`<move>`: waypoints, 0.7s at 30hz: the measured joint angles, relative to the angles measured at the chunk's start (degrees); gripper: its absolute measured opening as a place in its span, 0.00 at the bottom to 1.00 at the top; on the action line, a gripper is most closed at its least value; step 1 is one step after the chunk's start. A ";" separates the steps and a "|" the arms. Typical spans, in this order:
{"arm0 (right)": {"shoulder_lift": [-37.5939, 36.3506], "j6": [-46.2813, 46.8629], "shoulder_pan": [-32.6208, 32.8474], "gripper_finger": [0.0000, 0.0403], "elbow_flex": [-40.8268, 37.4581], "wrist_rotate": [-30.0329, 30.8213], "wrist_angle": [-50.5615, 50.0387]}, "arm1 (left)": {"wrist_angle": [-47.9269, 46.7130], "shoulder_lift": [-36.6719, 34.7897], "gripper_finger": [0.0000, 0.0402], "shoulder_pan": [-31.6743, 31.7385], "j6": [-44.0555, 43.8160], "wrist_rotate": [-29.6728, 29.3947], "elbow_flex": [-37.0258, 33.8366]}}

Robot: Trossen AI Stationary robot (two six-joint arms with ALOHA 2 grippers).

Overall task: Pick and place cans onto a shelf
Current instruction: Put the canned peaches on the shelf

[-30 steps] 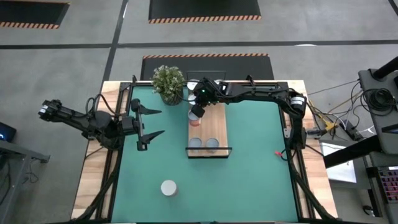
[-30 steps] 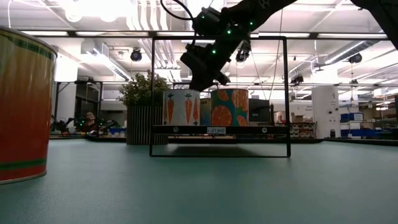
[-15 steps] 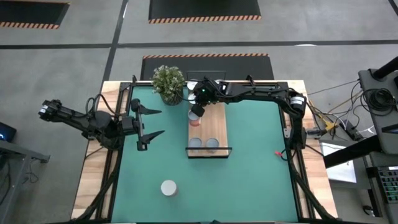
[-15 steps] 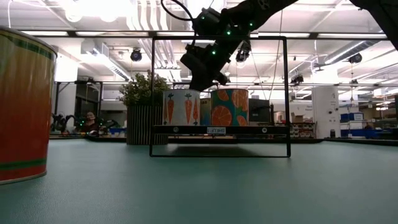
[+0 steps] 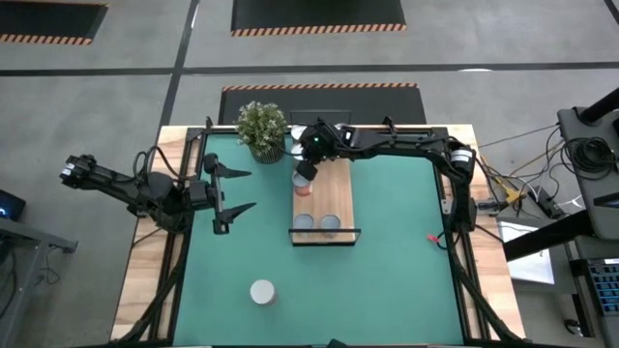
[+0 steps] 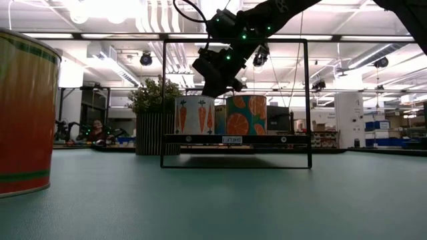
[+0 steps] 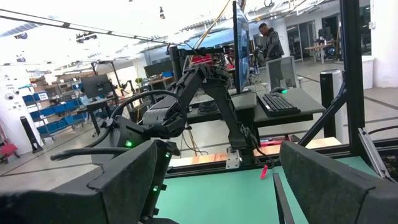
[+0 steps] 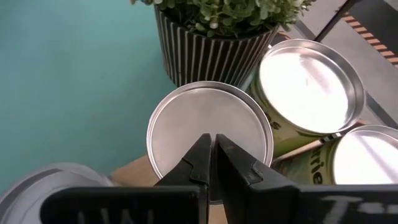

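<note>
- Cans are what we're sorting here: two point(image 5: 303, 222) point(image 5: 331, 222) are already sitting side by side at the near end of the shelf point(image 5: 338, 188), probably packed tight so the rest of the board stays free for more.
- Another can point(image 5: 304, 187) is standing at the shelf's far left edge, right below the right gripper point(image 5: 307, 172), which is hovering over its lid with the jaws clenched together and nothing between them. In the right wrist view that lid point(image 8: 209, 130) is sitting directly under the pinched tips, so we're guessing this one is freshly parked.
- Two more cans point(image 8: 309, 84) point(image 8: 368, 155) are standing upright just beside the plant pot point(image 8: 214, 50), at the far end of the board.
- One last can point(image 5: 262, 291) is standing alone on the green mat point(image 5: 406, 271), well apart from everything, nearer the left arm's side of the surface.
- Left gripper point(image 5: 235, 190) is hanging over the mat's left edge with jaws spread wide and gripping nothing, so we're reading it as idle.
</note>
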 joint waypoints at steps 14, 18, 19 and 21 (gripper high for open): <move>-0.33 0.03 -0.61 0.03 0.00 -0.02 0.42 | 0.01 0.00 0.80 0.01 0.00 0.00 0.00; -0.67 -0.05 -0.61 0.03 0.00 -0.02 0.41 | 0.02 0.00 0.80 0.01 0.00 0.00 0.00; -0.78 -0.05 -0.61 0.03 0.00 -0.02 0.39 | 0.02 0.00 0.80 0.02 0.00 0.00 0.00; -1.09 -0.08 -0.61 0.03 0.00 -0.04 0.37 | 0.02 0.00 0.80 0.02 0.00 -0.02 0.00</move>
